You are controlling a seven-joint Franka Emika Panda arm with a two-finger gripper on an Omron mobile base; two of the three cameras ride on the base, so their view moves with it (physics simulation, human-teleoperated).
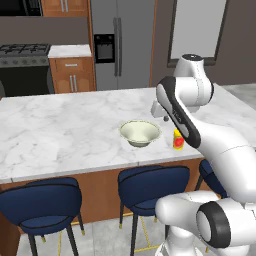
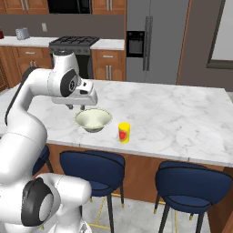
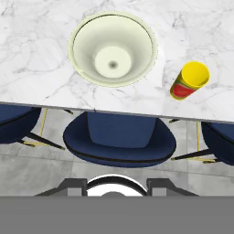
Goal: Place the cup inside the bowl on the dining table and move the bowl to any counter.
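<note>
The pale cream-green bowl (image 1: 140, 133) (image 2: 93, 119) (image 3: 113, 48) stands upright and empty near the front edge of the white marble dining table (image 1: 60, 135) (image 2: 182, 118) (image 3: 36, 82). The small yellow cup (image 1: 178, 140) (image 2: 124, 132) (image 3: 190, 81) with a red patch stands upright on the table, a short way to the bowl's right and apart from it. My gripper (image 1: 163, 118) (image 2: 76, 108) (image 3: 114, 185) hangs above the table just behind the bowl and looks down on both. It is open, its fingers apart with nothing between them.
Navy blue stools (image 1: 150, 187) (image 2: 93, 166) (image 3: 119, 139) line the table's near side. At the back stand a steel fridge (image 1: 120, 45) (image 2: 148, 41), a stove (image 1: 22, 50) (image 2: 73, 43) and a white-topped wall counter (image 1: 70, 50) (image 2: 109, 44) over wooden cabinets.
</note>
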